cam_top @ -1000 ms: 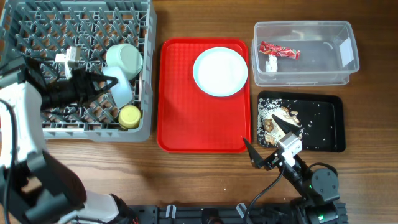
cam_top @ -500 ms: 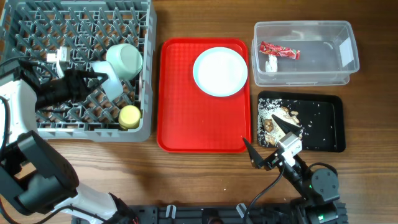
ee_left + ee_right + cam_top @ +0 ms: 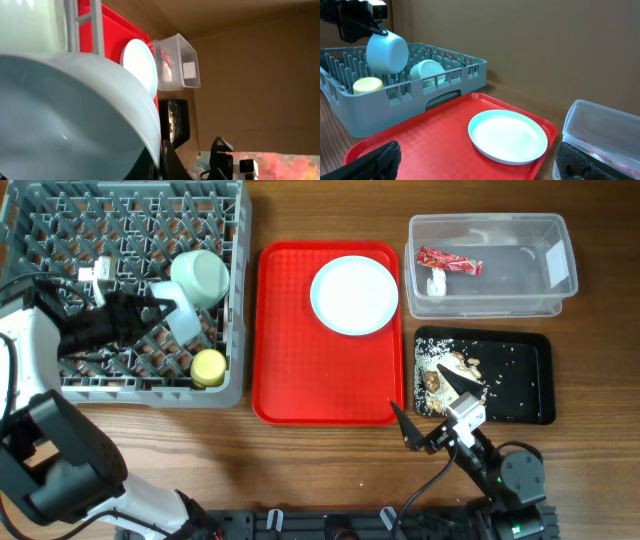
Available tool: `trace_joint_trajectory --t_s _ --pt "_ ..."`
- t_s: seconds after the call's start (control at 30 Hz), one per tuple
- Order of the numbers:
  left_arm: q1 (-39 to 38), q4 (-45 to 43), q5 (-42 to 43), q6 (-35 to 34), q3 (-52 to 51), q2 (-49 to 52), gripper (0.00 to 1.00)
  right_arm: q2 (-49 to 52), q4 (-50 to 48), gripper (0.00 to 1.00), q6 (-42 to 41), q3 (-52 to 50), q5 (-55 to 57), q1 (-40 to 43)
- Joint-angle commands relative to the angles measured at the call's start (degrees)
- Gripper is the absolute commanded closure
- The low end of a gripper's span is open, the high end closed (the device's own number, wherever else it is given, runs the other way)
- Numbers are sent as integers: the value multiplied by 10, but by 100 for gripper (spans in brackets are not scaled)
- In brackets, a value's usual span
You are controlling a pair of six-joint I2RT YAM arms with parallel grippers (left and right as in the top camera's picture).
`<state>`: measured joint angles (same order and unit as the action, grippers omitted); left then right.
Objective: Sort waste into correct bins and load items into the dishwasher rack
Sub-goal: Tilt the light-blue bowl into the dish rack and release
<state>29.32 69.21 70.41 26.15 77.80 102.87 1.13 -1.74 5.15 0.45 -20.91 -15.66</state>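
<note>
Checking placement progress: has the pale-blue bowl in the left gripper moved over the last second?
Yes. Seen from overhead, the pale-blue bowl has shifted left across the dishwasher rack, away from the yellow cup and the rack's right wall.

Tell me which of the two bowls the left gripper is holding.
The pale-blue bowl, clamped in the left gripper above the dishwasher rack; the mint-green bowl rests free in the rack.

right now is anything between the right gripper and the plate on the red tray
Nothing visible. The open right gripper sits at a corner of the red tray, and only bare tray surface lies between it and the pale-blue plate.
</note>
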Motion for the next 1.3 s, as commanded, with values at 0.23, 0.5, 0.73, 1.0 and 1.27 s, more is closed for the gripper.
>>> trace_joint_trajectory --t_s 0.23,0.5,0.73,1.0,1.27 --pt "-34 -20 -7 54 -4 1 96 0 -1 0 -6 -2 4 1" --pt "-5 -24 -11 54 -4 29 96 0 -1 0 -6 -2 4 1" --pt "-15 -12 21 50 -7 66 96 0 -1 0 -7 -2 4 1" --pt "-6 19 20 51 -7 65 96 0 -1 1 -7 -2 4 1" --pt "64 108 26 49 -7 65 88 0 -1 0 -6 -2 3 1"
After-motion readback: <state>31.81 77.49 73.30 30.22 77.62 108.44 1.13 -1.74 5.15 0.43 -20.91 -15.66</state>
